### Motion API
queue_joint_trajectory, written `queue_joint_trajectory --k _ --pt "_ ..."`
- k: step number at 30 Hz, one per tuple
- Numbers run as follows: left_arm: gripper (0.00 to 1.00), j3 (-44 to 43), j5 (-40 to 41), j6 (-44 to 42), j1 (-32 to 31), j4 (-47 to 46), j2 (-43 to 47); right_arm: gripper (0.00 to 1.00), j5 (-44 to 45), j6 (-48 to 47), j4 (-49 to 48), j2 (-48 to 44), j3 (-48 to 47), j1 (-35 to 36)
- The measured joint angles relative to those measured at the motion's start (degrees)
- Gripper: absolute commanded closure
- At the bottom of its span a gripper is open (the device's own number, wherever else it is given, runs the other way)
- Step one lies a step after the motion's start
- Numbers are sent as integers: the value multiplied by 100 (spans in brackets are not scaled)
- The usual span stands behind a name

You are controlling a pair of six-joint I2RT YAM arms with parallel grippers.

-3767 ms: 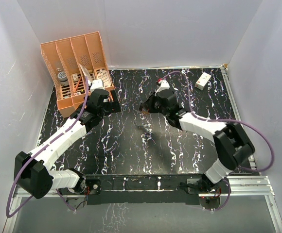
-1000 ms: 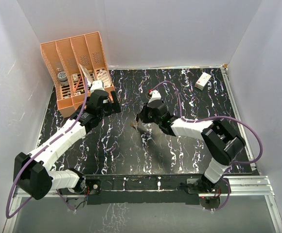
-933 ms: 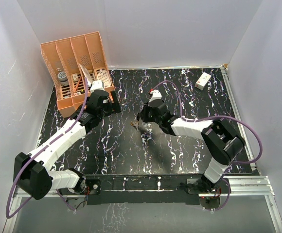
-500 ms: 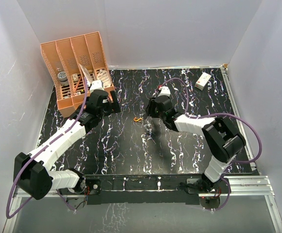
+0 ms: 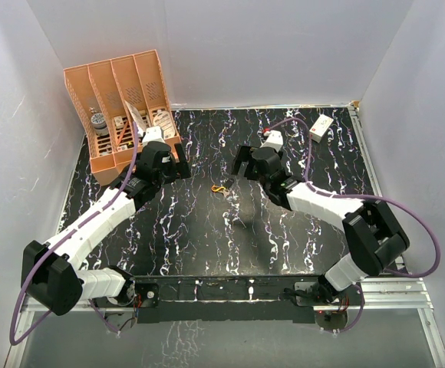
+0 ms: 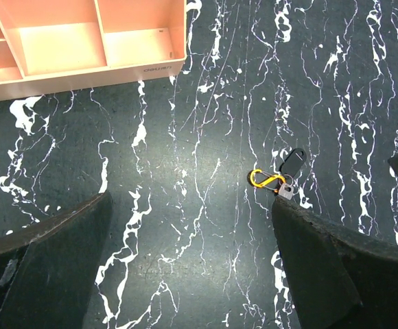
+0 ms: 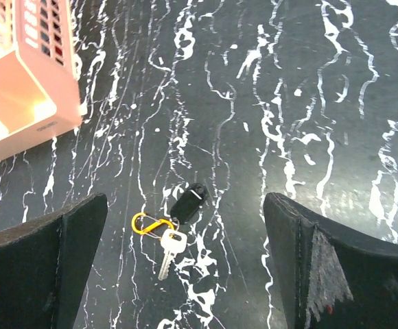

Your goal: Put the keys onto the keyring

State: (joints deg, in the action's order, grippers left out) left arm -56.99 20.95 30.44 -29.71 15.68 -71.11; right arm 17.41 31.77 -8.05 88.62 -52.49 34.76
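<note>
Some lettering stands on the orange organizer. It is a small raised brand mark on the front lip, well ahead of the left gripper and its fingers, and too faint to spell out. Seen from the right gripper, the same mark lies ahead of one finger, equally illegible. The white box, beyond the right fingers, carries a red sign too small to read.

- The bench is black with white veins.
- The keyring, orange, lies flat about mid-bench.
- The keys touch the keyring's end. In the right wrist view the silver one points to 7 o'clock and a black fob to 1 o'clock.
- The organizer, orange, sits at the 10 o'clock corner.
- The box, white, lies toward 2 o'clock.
</note>
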Motion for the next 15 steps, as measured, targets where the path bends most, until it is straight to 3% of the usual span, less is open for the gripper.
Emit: queue_joint_trajectory --k 15 --pt "1 87 -289 -31 4 -363 0 2 1563 671 813 -988 308 -4"
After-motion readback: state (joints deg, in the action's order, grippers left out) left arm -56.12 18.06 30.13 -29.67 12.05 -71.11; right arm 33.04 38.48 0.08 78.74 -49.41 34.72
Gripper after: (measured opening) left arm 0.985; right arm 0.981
